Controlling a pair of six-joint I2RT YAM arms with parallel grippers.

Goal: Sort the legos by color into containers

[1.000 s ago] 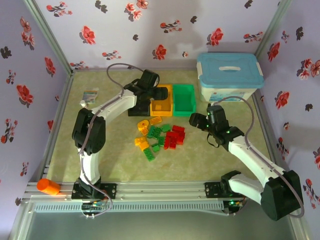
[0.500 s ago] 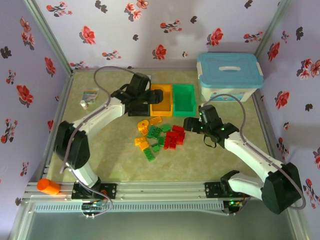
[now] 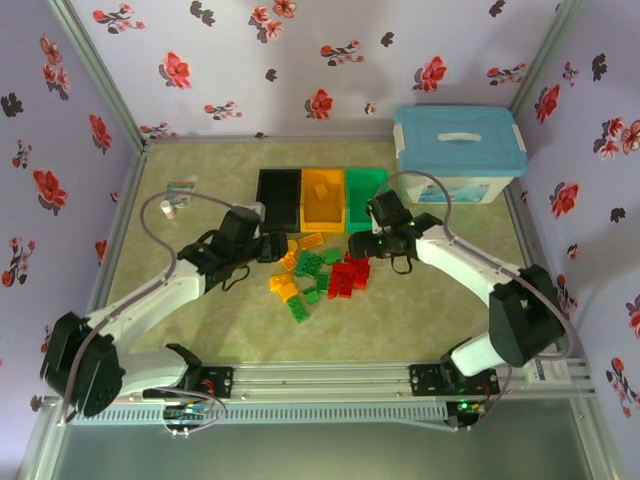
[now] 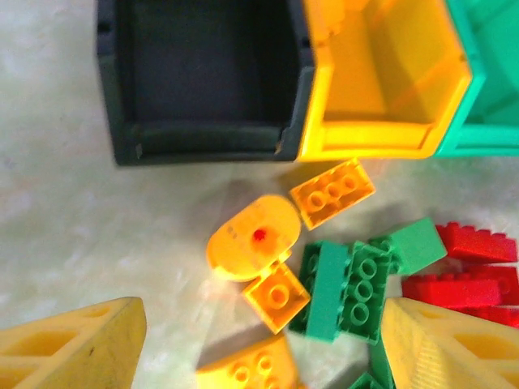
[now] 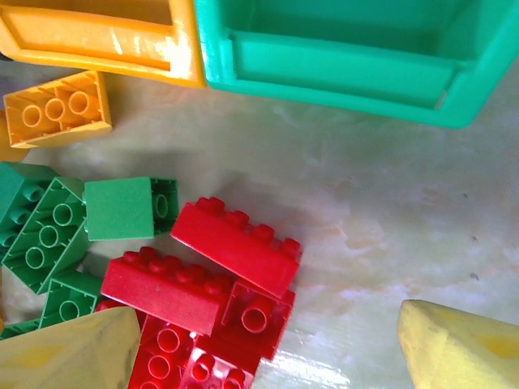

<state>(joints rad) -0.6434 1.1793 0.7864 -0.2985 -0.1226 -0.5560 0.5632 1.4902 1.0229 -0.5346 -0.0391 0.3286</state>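
Hovering over the heap of legos [image 3: 320, 270] in the middle of the tabletop [image 3: 200, 320], both arms look ready to pick. The containers [image 3: 345, 200] stand in a row just behind the heap: black bin [image 3: 278, 198] on the left, orange bin [image 3: 322, 176] in the middle, green bin [image 3: 367, 176] on the right.

The left tool [image 3: 262, 246] is spread wide and holds nothing. Its yellow fingers [image 4: 73, 348] frame a small square orange brick [image 4: 276, 296] that touches a rounded orange piece [image 4: 251, 237] and sits just beside a cluster of green bricks [image 4: 345, 288].

The right tool [image 3: 372, 240] is also spread and empty, and hangs over a pile of red bricks [image 5: 237, 245] near the green bin's front wall.

For a clean pick, the left tool likely needs to centre on the square orange brick alone. Its fingers should come down on two flat sides, clear of the green neighbour, so only one colour lifts. The orange bin is near, so that carry looks short.

The right tool would do best taking the topmost red brick, which lies tilted across the others. It should close across the brick's narrow width.

If red belongs in the black bin, that carry crosses the left arm's side. The two arms would then have to take turns to avoid a collision.
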